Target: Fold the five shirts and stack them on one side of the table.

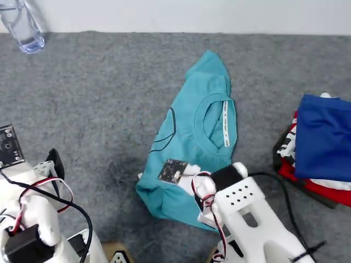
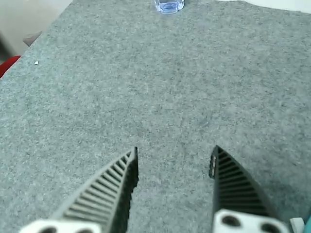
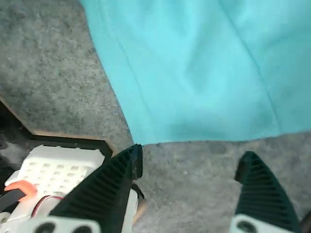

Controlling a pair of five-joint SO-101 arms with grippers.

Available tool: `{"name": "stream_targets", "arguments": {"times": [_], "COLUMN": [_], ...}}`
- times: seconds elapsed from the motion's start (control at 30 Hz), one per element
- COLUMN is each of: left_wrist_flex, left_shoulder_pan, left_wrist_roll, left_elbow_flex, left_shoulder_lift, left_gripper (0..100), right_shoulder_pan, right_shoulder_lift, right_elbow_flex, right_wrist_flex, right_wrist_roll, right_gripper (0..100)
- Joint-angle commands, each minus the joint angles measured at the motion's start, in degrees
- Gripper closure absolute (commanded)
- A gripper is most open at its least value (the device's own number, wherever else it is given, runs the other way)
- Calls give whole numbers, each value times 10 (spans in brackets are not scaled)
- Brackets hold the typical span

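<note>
A teal shirt (image 1: 194, 137) lies partly folded in the middle of the grey mat, collar up. My right arm (image 1: 241, 203) stands over the shirt's near edge. In the right wrist view my right gripper (image 3: 192, 153) is open just above the mat, with the teal shirt's hem (image 3: 194, 63) right beyond its fingertips and nothing between them. My left arm (image 1: 33, 219) is at the near left corner. Its gripper (image 2: 175, 150) is open over bare mat. A stack of folded shirts (image 1: 321, 142), blue on top with red, white and black below, sits at the right edge.
A clear glass (image 1: 22, 27) stands at the far left corner, and the glass (image 2: 169, 5) is far ahead of the left gripper. A white arm base (image 3: 53, 174) sits by the mat's near edge. Bare mat (image 1: 93, 104) stretches left of the teal shirt.
</note>
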State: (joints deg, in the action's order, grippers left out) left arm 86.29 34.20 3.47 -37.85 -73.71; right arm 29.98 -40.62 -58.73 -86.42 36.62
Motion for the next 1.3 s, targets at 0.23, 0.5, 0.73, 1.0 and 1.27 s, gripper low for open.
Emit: {"name": "stream_targets", "arguments": {"times": [0.23, 0.5, 0.73, 1.0, 1.27], "left_wrist_flex": [-10, -9, -9, -9, -9], "left_shoulder_pan": [0, 1, 1, 1, 0], "left_wrist_roll": [-2, -2, -2, -2, -2], "left_elbow_flex": [2, 2, 2, 2, 2], "left_shoulder_lift": [-1, -1, -1, -1, -1], "left_gripper": [769, 769, 769, 769, 769], "right_shoulder_pan": [55, 63, 62, -25, -147], "right_shoulder_lift": [-4, -4, -9, -11, -11], "right_elbow_flex": [-98, -181, -178, -69, 245], "right_wrist_flex": [132, 229, 224, 128, -71], "right_wrist_roll": [27, 25, 35, 101, 196], "right_gripper": [666, 667, 955, 989, 990]}}
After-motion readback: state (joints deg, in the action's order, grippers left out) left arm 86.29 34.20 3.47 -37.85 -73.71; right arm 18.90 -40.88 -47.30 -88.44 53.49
